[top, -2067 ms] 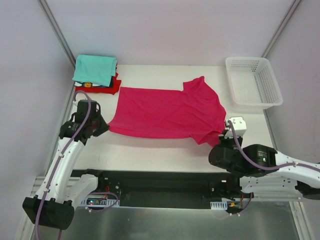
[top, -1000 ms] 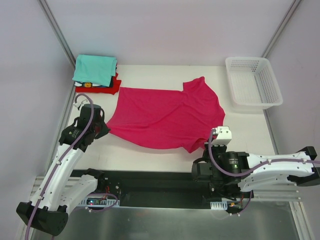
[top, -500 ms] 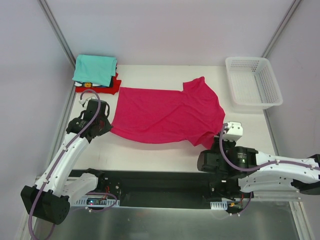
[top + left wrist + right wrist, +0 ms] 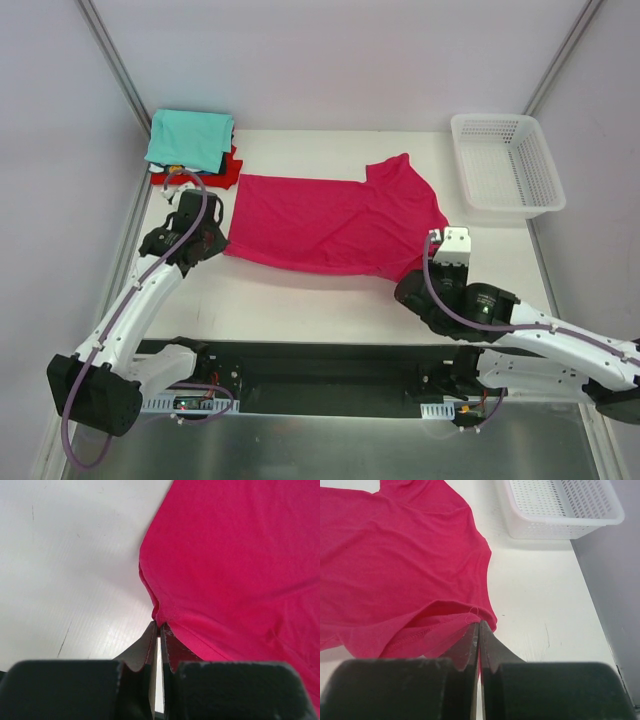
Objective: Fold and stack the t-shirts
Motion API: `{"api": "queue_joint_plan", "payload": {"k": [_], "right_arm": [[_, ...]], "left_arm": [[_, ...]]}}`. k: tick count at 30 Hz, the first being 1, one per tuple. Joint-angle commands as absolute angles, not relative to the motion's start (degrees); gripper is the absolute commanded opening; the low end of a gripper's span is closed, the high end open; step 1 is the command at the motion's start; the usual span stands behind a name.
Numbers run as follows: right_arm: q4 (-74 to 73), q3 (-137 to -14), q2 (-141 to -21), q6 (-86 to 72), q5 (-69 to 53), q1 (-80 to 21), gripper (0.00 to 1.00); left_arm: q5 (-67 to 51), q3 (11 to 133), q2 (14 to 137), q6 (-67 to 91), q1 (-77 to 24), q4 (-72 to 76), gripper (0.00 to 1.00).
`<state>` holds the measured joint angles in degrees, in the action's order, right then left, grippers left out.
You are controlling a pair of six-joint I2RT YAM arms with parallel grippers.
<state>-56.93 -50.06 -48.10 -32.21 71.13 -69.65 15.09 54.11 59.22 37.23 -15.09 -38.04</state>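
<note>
- Far left corner of your white bench (image 4: 300, 300): a folded teal cloth t-shirt (image 4: 190, 138) sits on top of a stack. A folded red cloth t-shirt (image 4: 230, 172) shows beneath it. A dark-and-white cloth edge (image 4: 173, 169) shows under the teal one at the stack's near side, too small to read further.
- Just on the near side of that stack: your left hand (image 4: 159, 628) is closed. Its two black fingers (image 4: 145, 650) are pinched on the near-left hem corner of the large magenta-pink cloth t-shirt (image 4: 335, 220). The cloth gathers into a small peak at the tips.
- Centre of the bench: the magenta-pink cloth t-shirt lies spread out, hem to the left and sleeves to the right. One sleeve points toward the far edge. The body's far part lies mostly flat, its near side is held up off the bench between your hands, and it is near the stack but apart from it.
- Right of centre: your right hand (image 4: 478, 626) is closed and grips the near-right edge of the same shirt. Beside the tips a stitched hem is raised off the bench in a low fold.
- Far right corner: a white plastic mesh basket (image 4: 505, 120) stands upright on the bench, apart from the shirt.
</note>
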Motion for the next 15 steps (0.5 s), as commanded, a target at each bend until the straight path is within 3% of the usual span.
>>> {"api": "queue_joint_plan", "payload": {"k": [1,15], "right_arm": [[-42.92,-48.26,-46.67,-17.77,67.77,-64.61,0.01],[-23.73,-45.17,-48.86,-1.05,47.04,-42.2,0.01]], "left_arm": [[17.14,56.51,59.94,36.56,-15.91,-35.34,0.0],[18.46,61.52,67.58,34.36,-15.91,-32.96,0.0]]}}
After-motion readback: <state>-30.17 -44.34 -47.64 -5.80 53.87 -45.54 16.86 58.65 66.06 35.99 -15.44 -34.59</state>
